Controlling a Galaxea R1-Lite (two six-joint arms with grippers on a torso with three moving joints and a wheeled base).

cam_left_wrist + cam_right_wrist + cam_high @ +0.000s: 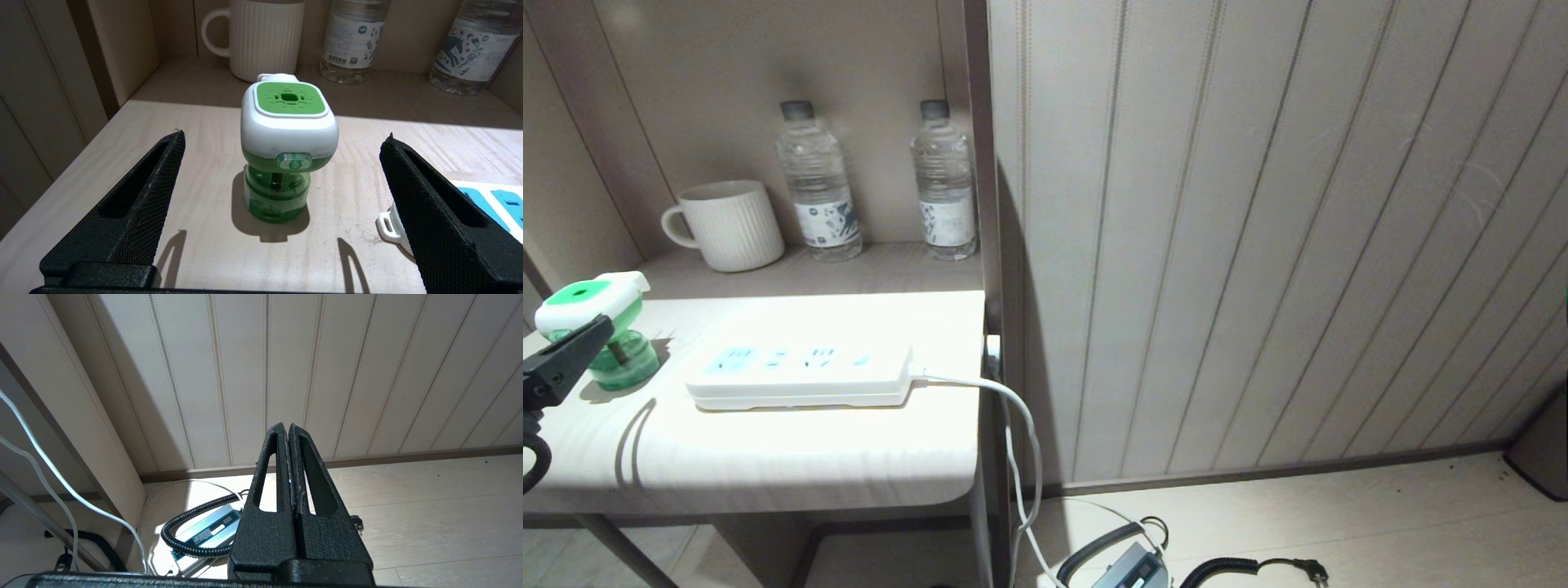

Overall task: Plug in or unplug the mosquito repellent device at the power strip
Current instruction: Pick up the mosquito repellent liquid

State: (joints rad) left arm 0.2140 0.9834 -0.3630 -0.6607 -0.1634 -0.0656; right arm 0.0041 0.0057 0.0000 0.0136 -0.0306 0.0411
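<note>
Standing upright on its green bottle near the left end of the counter (768, 457), one mosquito repellent device (595, 327) is seen, unplugged and just beside the one power strip (796, 376), which lies flat with its sockets facing up. One white cord (1013, 408) is led from the strip's right end over the counter edge and down toward the floor. The left gripper (282, 143) is held in front of the device with its jaws spread wide on either side of it, touching nothing; in the head view only one dark finger is shown at the left border, partly covering the device's bottle. The strip is cut off at the frame edge in the left wrist view, and its socket details are partly washed out by bright light in the head view. Behind, on the shaded shelf, one ribbed white mug (731, 224) and two clear water bottles (817, 184) are set. The right gripper (290, 430) is parked over the floor, jaws pressed together, above a coiled black cable (192, 526) and a grey box.
</note>
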